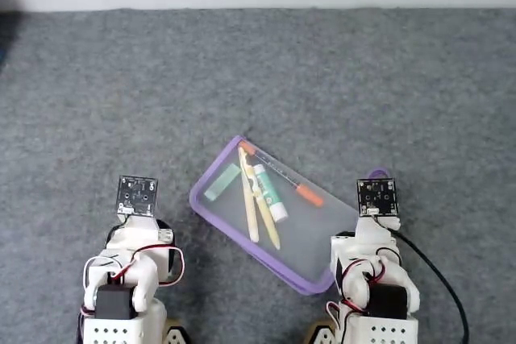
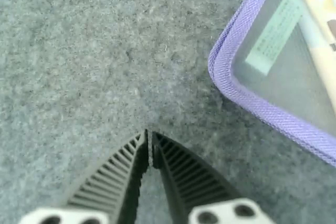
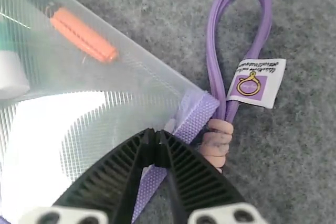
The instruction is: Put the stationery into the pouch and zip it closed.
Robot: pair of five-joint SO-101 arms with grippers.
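The left gripper [image 2: 149,139] hangs clenched over carpet [image 2: 79,51]. The right gripper [image 3: 156,139], clenched too, sits at the pouch [image 3: 194,115] corner, perhaps touching it.

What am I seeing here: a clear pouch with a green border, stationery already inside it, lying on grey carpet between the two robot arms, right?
Almost. The border is purple, not green, as the high view shows, and the left wrist view shows it close up. The rest holds: the clear pouch has stationery inside and lies on the grey carpet between the two arms.
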